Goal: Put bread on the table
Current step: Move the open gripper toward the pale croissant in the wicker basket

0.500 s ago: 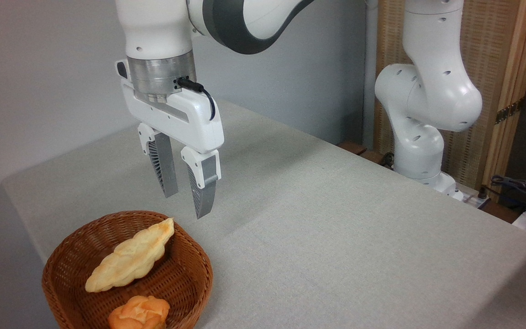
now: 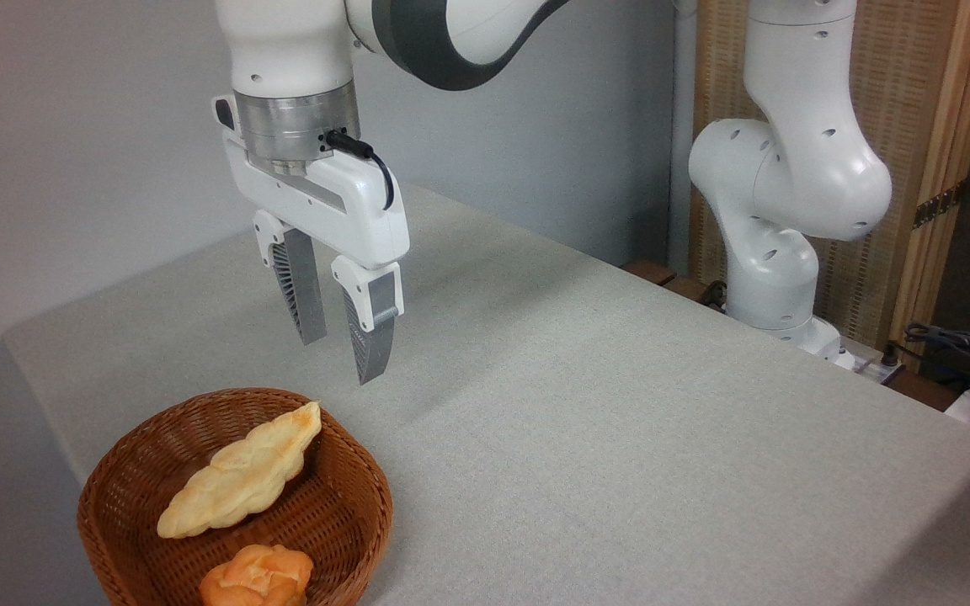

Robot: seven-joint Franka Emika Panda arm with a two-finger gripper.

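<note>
So the jaws (image 2: 338, 358) are spread apart with nothing between them, hanging in the air above the far rim of the basket (image 2: 363, 471), fingers pointing straight down. No contact with anything yet. The bread (image 2: 241, 481) sits inside that wicker basket, resting across the upper half of the bowl with its upper tip leaning on the rim near where the jaws hover. Its long axis runs diagonally, low end pointing toward the front-left, high end toward the back-right, so it's tilted up a bit and not lying flat. Just below it in the basket there's a small orange bun (image 2: 257, 576), close but looks like it's not touching the loaf. My take: the step in hand is lining up for the pick, and the smart way is to come down over the fat middle of the loaf with the fingers straddling its short width, so across the diagonal and not along it. Looks like the wrist may need some rotation for that. Squeeze gently, since the thing looks soft and lumpy, lift clear of the rim, then there's loads of bare desk (image 2: 620, 421) to the right to set it on.
</note>
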